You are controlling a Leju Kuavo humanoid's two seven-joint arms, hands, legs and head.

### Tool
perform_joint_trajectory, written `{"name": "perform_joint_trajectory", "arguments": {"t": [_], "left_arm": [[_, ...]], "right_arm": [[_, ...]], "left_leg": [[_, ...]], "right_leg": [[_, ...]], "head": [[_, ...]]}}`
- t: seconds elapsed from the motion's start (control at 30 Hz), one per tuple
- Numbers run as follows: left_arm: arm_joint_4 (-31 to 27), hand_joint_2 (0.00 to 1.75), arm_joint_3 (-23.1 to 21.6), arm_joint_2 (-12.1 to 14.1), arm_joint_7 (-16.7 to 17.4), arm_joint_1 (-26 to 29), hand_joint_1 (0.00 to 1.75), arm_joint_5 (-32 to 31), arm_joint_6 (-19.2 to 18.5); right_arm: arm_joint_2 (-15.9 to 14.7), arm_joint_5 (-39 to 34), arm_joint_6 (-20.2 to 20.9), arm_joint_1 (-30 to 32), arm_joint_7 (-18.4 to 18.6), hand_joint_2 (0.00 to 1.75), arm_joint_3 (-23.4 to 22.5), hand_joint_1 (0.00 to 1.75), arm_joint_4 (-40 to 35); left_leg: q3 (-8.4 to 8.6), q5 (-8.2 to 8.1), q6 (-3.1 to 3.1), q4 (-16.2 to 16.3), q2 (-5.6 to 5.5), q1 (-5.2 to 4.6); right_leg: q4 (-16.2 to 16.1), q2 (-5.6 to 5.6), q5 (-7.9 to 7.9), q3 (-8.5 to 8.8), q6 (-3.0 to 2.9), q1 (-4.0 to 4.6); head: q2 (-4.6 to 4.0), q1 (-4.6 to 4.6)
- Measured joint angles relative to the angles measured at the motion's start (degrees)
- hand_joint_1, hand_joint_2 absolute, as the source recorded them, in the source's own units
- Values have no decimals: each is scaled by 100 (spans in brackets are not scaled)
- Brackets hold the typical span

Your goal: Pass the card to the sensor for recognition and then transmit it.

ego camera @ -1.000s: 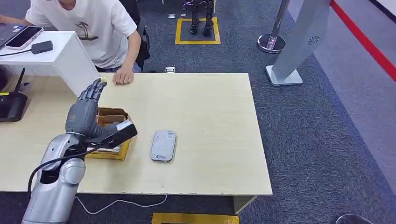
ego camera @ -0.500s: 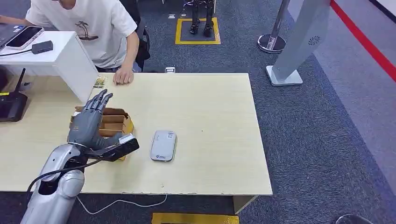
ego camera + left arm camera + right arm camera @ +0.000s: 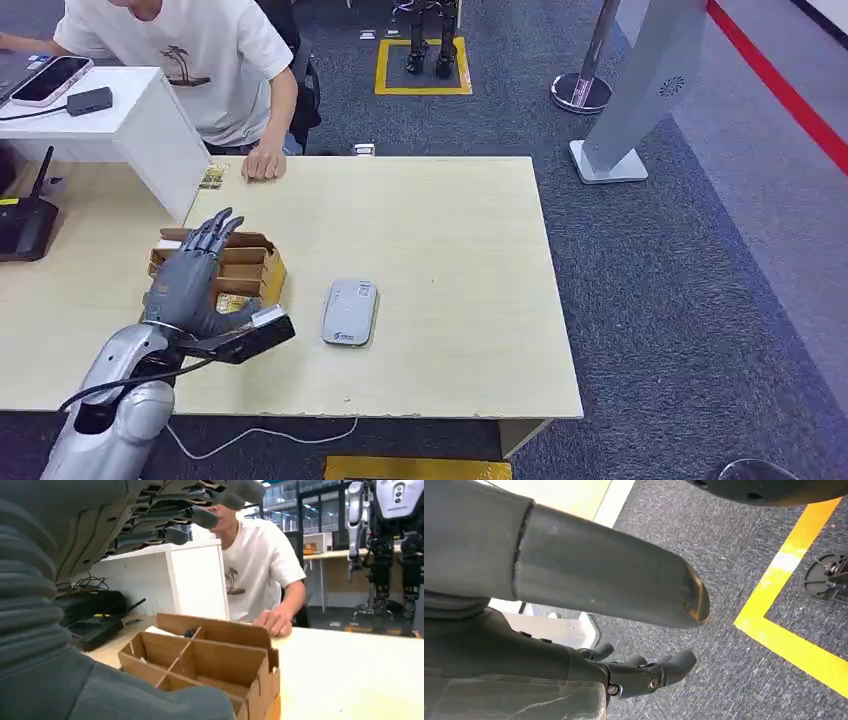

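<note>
My left hand (image 3: 190, 275) hovers flat with its fingers spread above the near end of a brown cardboard box (image 3: 225, 262) with dividers, holding nothing. In the left wrist view its fingers (image 3: 175, 510) reach out over the box (image 3: 200, 665). A small printed card (image 3: 235, 301) lies in the box's front compartment. The grey card sensor (image 3: 349, 311) lies flat on the table just right of the box. Another small card (image 3: 213, 177) lies at the table's far edge. My right hand (image 3: 644, 672) hangs over the carpet, thumb apart from the fingers, empty.
A person in a white shirt (image 3: 200, 60) sits across the table with a hand (image 3: 265, 165) resting on its far edge beside the far card. A white stand (image 3: 130, 120) with a phone and a black router (image 3: 22, 225) are at the left. The table's (image 3: 450, 250) right half is bare.
My left hand has drawn back toward the near edge of the table, uncovering more of the cardboard box. The sensor and the person's hand have stayed put.
</note>
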Motion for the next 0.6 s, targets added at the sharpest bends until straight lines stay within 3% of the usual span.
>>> {"name": "perform_joint_trajectory", "arguments": {"t": [0.6], "left_arm": [[-356,175,-44,614,-17,764,0,319,-20]], "right_arm": [[0,0,0,-1,-33,0,-68,0,0]], "left_leg": [[0,0,0,-1,-1,0]], "right_leg": [[0,-1,-4,1,5,0]], "head": [[0,-2]]}}
